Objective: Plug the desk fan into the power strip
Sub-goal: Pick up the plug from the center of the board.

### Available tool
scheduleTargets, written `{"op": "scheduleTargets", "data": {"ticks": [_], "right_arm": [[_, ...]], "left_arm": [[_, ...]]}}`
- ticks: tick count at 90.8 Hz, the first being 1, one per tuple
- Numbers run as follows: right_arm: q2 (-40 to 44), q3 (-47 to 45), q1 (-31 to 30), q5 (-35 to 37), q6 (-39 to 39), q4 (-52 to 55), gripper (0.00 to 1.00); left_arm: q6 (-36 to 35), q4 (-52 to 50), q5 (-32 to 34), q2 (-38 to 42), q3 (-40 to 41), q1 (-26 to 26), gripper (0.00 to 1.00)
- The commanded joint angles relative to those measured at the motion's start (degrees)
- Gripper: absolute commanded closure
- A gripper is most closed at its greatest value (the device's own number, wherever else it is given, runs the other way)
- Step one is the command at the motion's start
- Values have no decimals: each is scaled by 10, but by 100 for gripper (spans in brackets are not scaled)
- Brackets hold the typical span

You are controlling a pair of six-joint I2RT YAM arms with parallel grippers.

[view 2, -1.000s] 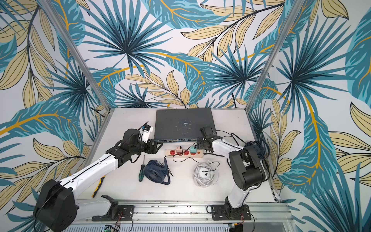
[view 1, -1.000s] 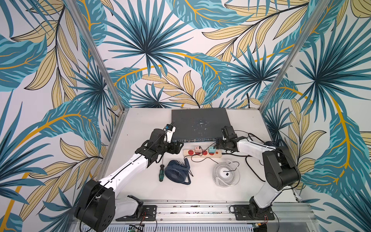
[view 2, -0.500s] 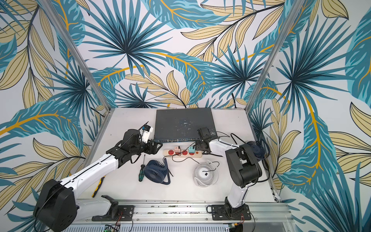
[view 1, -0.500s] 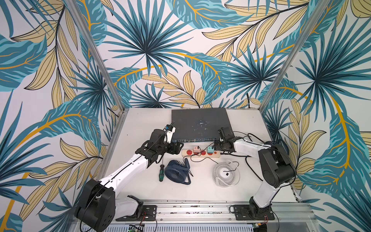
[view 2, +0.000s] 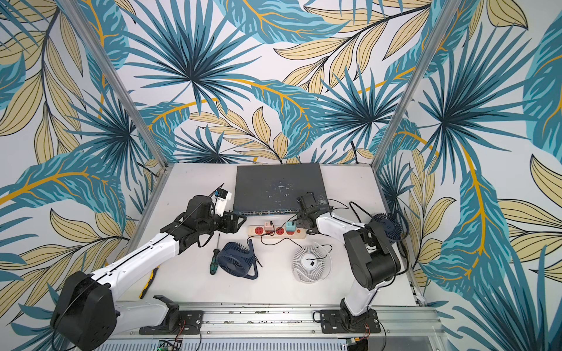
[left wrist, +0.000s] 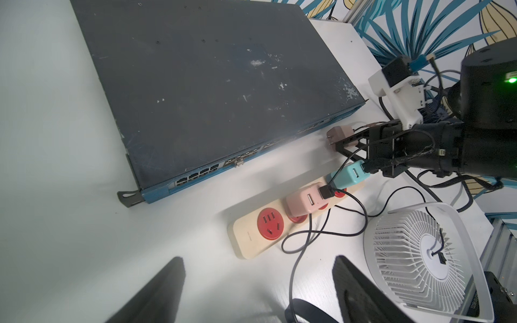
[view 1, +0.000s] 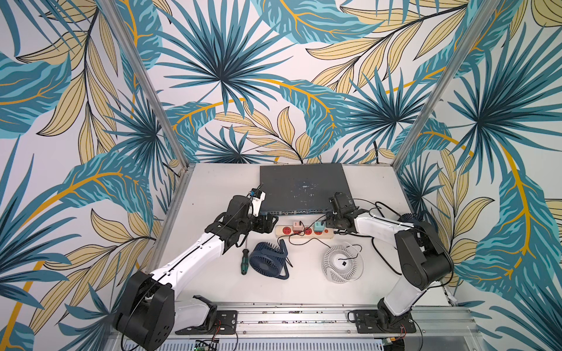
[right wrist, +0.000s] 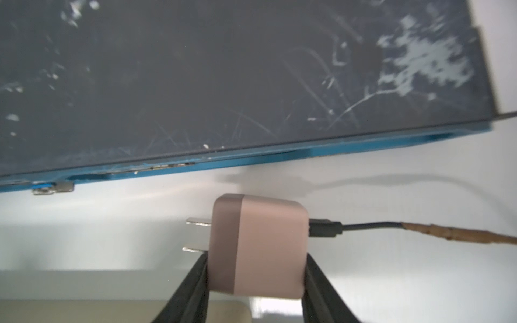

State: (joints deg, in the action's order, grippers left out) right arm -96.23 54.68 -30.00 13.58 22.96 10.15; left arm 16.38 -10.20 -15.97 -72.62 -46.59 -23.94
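The cream power strip (view 1: 281,232) (view 2: 254,231) (left wrist: 249,242) lies in front of the switch box. A pink adapter (left wrist: 303,200) and a teal adapter (left wrist: 347,176) sit in two of its red sockets. A brown-pink plug adapter (right wrist: 257,246) (left wrist: 338,133) lies on the table between strip and box, prongs bare, its black cord running off to the right. My right gripper (right wrist: 256,260) (view 1: 330,220) (view 2: 299,223) is shut on its two sides. My left gripper (left wrist: 260,282) (view 1: 267,223) (view 2: 235,223) hangs open and empty by the strip's left end. Which desk fan that cord belongs to is hidden.
The grey network switch box (view 1: 304,188) fills the back middle. A navy fan (view 1: 267,263), a white fan (view 1: 342,264) and a green-handled screwdriver (view 1: 244,261) lie in front of the strip. Another navy fan (view 1: 412,218) stands behind my right arm. Black cords loop around the strip.
My right gripper has shifted a little left and its jaws have closed in on the brown-pink adapter. The left arm has stayed put.
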Motion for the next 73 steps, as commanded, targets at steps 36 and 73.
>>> {"op": "scheduleTargets", "data": {"ticks": [36, 73], "right_arm": [[278, -159, -78, -45, -294, -281, 72], [319, -204, -191, -73, -400, -363, 73]], "left_arm": [[-4, -148, -134, -60, -210, -28, 13], [-14, -166, -164, -121, -270, -78, 14]]}}
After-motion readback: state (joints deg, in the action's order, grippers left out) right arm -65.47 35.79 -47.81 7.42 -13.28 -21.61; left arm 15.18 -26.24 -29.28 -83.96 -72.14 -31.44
